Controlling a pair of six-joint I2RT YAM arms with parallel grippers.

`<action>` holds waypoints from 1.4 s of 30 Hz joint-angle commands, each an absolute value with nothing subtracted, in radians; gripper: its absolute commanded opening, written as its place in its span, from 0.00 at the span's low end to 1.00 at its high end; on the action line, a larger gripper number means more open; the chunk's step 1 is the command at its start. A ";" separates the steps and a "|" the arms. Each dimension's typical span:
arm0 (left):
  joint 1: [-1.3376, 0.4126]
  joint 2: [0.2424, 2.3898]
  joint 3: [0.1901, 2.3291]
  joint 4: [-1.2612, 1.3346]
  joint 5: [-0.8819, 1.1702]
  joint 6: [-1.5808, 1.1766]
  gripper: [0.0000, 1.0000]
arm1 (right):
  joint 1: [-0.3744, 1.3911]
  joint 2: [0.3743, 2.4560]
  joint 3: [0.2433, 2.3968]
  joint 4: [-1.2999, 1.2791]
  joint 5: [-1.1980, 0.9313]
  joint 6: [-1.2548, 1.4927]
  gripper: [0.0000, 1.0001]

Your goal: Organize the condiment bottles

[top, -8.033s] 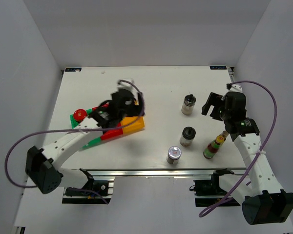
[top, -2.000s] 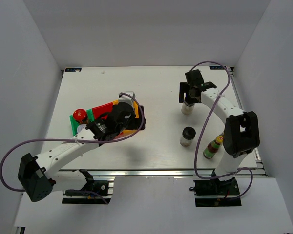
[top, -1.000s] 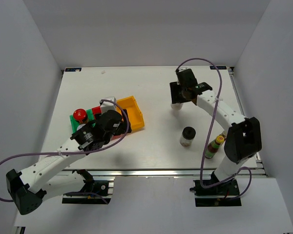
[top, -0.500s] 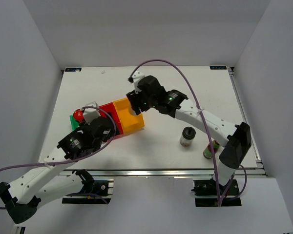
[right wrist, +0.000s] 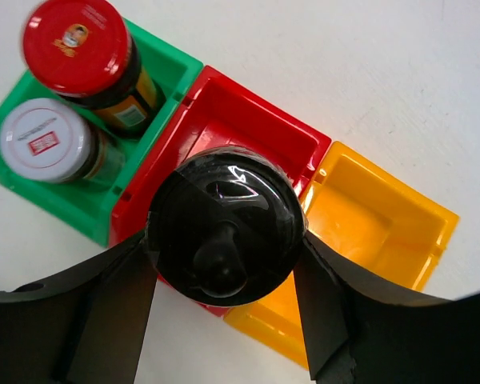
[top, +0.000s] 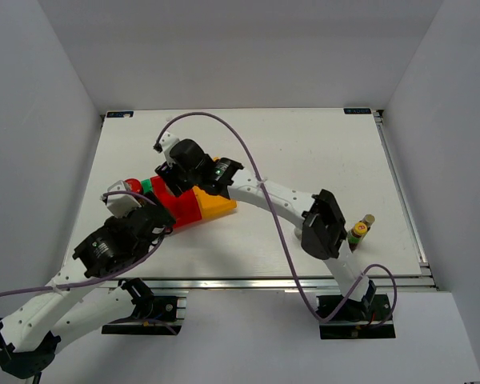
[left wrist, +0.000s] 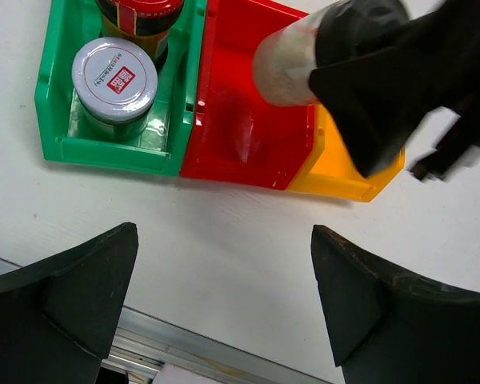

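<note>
**Black-lidded jar arrives over the red bin**

Swinging across from the right half of the table (top: 304, 136), the right arm has in the last second carried its load over to the bins, passing the yellow one half a second ago. The right claw (right wrist: 222, 264) is clamped on the squat, pale-bodied jar with the black lid (right wrist: 224, 212), one finger on each side. The jar appears to hang just above the red plastic bin (right wrist: 248, 112), not yet set down in it.

In the right wrist view, the green plastic bin (right wrist: 156, 68) touches the red bin at 9 o'clock. It already holds the red-lidded jar (right wrist: 76, 44) and, just beside it, the silver-lidded jar (right wrist: 40, 140). The yellow plastic bin (right wrist: 384, 216), at 4 o'clock, holds nothing.

The left arm has drawn back towards the near edge. The left claw (left wrist: 224, 240) hovers with its fingers wide apart, holding nothing.

Seen from above, the tall slim sauce bottle with the yellow neck (top: 358, 234) stands well apart at 4 o'clock from the bins. The right arm's elbow covers the place where another dark-lidded jar stood a second ago.

By my reckoning two jars are sorted, a third needs only lowering and release, and at least the bottle remains.
</note>
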State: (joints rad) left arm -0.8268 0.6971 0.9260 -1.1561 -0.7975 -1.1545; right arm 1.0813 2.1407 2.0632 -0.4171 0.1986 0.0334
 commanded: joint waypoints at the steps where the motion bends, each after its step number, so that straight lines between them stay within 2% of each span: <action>1: -0.830 0.703 0.920 -1.180 -0.831 -1.184 0.98 | 1.078 2.169 2.154 -0.273 0.230 0.020 0.30; 5: -0.831 0.710 0.919 -1.178 -0.827 -1.184 0.98 | 1.080 2.268 2.218 -0.290 0.268 0.011 0.34; 14: -0.831 0.712 0.908 -1.166 -0.825 -1.181 0.98 | 1.085 2.353 2.220 -0.276 0.256 0.009 0.38; 17: -0.830 0.710 0.908 -1.167 -0.824 -1.181 0.98 | 1.086 2.368 2.221 -0.264 0.259 0.011 0.44; 23: -0.831 0.709 0.908 -1.167 -0.818 -1.180 0.98 | 1.086 2.378 2.220 -0.244 0.284 0.014 0.66; 24: -0.830 0.709 0.908 -1.166 -0.818 -1.180 0.98 | 1.085 2.378 2.220 -0.242 0.285 0.012 0.76; 27: -0.830 0.710 0.907 -1.163 -0.813 -1.177 0.98 | 1.086 2.370 2.220 -0.242 0.281 0.014 0.89; 36: -0.831 0.704 0.913 -1.161 -0.807 -1.170 0.98 | 1.086 2.286 2.214 -0.225 0.281 0.003 0.89; 42: -0.830 0.706 0.936 -1.141 -0.798 -1.131 0.98 | 1.085 2.125 2.127 -0.252 0.348 -0.032 0.89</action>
State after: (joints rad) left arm -0.8268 0.7097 0.9115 -1.1629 -0.7982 -1.1557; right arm 1.0805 2.2993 2.1494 -0.2886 0.2901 -0.0074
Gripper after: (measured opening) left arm 0.982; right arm 0.894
